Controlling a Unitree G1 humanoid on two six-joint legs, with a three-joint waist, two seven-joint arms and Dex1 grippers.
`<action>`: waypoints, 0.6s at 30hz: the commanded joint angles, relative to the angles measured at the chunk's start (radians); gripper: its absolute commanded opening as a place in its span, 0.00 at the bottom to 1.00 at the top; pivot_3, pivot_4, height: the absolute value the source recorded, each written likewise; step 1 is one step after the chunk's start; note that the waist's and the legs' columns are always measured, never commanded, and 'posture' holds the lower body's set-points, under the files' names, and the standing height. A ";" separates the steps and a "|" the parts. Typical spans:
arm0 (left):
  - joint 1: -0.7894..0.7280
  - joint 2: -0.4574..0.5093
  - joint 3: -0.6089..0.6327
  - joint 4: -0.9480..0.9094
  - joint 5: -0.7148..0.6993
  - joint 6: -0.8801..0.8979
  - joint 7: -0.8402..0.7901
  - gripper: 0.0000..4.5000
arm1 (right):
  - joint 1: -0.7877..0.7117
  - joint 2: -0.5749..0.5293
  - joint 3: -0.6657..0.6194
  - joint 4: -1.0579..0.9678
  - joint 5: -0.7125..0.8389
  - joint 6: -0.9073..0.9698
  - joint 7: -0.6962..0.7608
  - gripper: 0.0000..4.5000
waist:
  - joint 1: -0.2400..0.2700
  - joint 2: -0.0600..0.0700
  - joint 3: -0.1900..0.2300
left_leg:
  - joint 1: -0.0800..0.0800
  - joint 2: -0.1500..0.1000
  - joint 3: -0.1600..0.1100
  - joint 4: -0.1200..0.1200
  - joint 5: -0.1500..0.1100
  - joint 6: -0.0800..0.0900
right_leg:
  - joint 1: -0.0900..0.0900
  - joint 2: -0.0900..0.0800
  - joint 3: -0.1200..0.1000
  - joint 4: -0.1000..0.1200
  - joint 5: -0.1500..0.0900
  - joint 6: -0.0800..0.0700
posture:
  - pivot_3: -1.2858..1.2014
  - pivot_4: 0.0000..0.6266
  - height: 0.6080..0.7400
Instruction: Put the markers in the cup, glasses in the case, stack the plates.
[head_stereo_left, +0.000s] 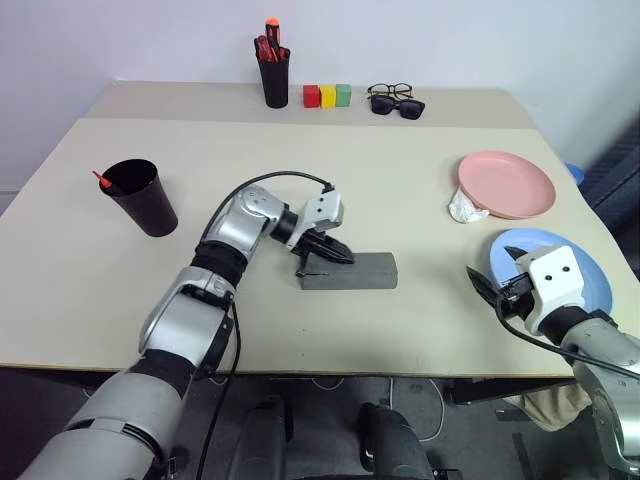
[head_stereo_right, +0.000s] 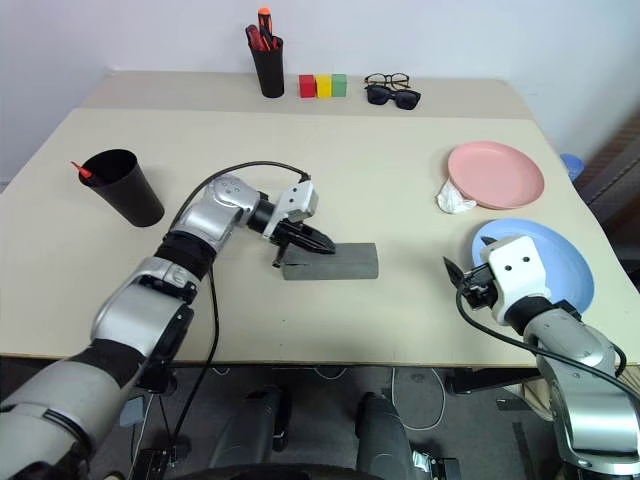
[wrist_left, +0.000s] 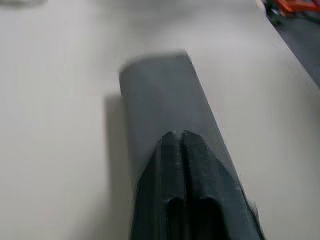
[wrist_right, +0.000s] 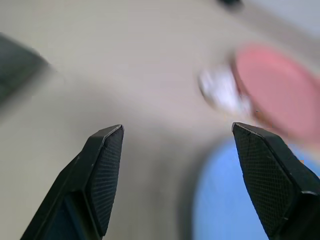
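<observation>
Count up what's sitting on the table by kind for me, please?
Plates: 2, pink plate and blue plate
Black cups: 2, wide cup and pen pot
Eyewear: 2, clear glasses and sunglasses
Coloured blocks: 3
Grey case: 1
Crumpled white wad: 1
Total: 11

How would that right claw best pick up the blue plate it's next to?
Probably by the rim. The blue plate lies flat on the table, so its thin raised edge is the only part two fingers can pinch. The open right gripper is already beside the plate's near-left edge, so coming in low from that side, one finger over the rim and one under, looks simplest.
</observation>
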 joint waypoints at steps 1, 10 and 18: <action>0.026 -0.052 -0.010 -0.178 -0.028 0.111 0.086 0.53 | -0.015 -0.010 -0.008 0.027 -0.019 0.041 -0.019 0.78 | -0.002 0.000 0.000 | 0.000 0.000 0.000 0.000 0.000 0.000 | 0.000 0.000 0.000 0.000 0.000 0.000 | 0.52 0.24 1.00; 0.076 -0.147 -0.046 -0.361 -0.036 0.264 0.271 0.99 | -0.088 -0.005 0.029 0.133 -0.041 0.096 -0.036 0.78 | -0.013 0.003 -0.001 | 0.002 0.000 -0.001 0.000 0.000 0.000 | 0.000 0.000 0.000 0.002 0.000 0.000 | 0.52 0.24 1.00; 0.077 -0.170 -0.056 -0.421 -0.059 0.316 0.338 1.00 | -0.126 -0.008 0.052 0.198 -0.049 0.128 -0.044 0.16 | -0.008 0.003 -0.001 | 0.002 0.000 -0.001 0.000 0.000 0.000 | 0.000 0.000 0.000 0.001 0.000 0.000 | 0.52 0.24 1.00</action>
